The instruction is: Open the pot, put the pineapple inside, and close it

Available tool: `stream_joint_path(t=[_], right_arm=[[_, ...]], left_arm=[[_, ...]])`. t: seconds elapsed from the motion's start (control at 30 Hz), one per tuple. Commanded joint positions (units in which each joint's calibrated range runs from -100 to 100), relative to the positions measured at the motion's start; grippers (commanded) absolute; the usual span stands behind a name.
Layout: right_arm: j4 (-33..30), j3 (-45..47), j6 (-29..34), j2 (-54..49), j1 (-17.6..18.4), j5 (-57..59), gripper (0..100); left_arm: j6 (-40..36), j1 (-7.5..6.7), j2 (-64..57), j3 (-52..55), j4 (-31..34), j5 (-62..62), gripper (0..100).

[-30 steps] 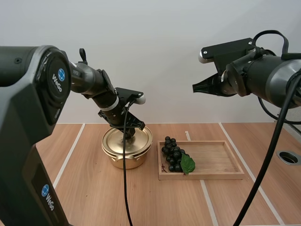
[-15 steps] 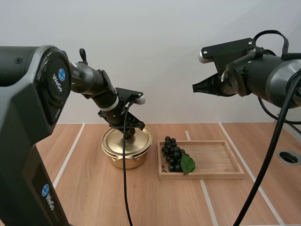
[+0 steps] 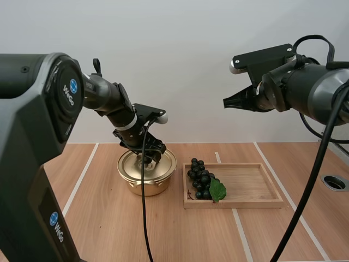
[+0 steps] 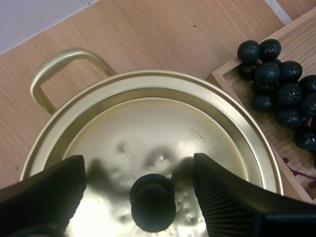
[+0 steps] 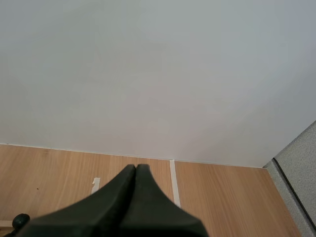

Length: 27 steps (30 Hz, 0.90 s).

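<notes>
High view: the left end effector (image 3: 147, 160) is over the pot (image 3: 143, 186), having just let go of the lid (image 3: 162, 162). The grapes (image 3: 200, 179) wait in the tray (image 3: 251, 185). The right end effector (image 3: 226, 102) hangs high, out of the way.
Left wrist view: the fingers (image 4: 227, 207) are wide open on both sides of the knob (image 4: 152, 201), holding nothing.
Right wrist view: the fingers (image 5: 123, 197) are pressed together, empty.

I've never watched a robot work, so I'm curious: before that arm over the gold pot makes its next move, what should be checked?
1. Lid seated flat on the pot: ok.
2. Left jaws open, with a finger on each side of the lid's knob, neither touching it: ok.
3. Knob centred between them: roughly, though it sits nearer one finger: ok.
4. Right jaws shut and held high, away from the pot: ok.
5. Fruit ready: a bunch of grapes lies in the wooden tray beside the pot, while the task names a pineapple: not ok.
</notes>
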Motion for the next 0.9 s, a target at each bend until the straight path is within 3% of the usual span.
stream_joint_path(t=[0.0,0.43,0.67,0.87], right_arm=[[-0.2,0.1,-0.4,-0.5,-0.2,-0.4,0],[-0.5,3.4,-0.4,-0.5,-0.2,-2.9,0],[2.5,3.7,-0.2,-0.7,-0.2,-2.9,0],[1.5,9.2,-0.1,-4.5,-0.2,-13.2,0]], left_arm=[[0.2,-0.17,-2.1,-2.2,0.1,0.4,100],[-1.8,-0.17,-17.4,-19.3,0.1,12.4,100],[-3.2,-0.09,-26.7,-29.2,0.1,15.7,100],[-3.4,-0.09,-35.1,-33.5,2.3,15.7,100]])
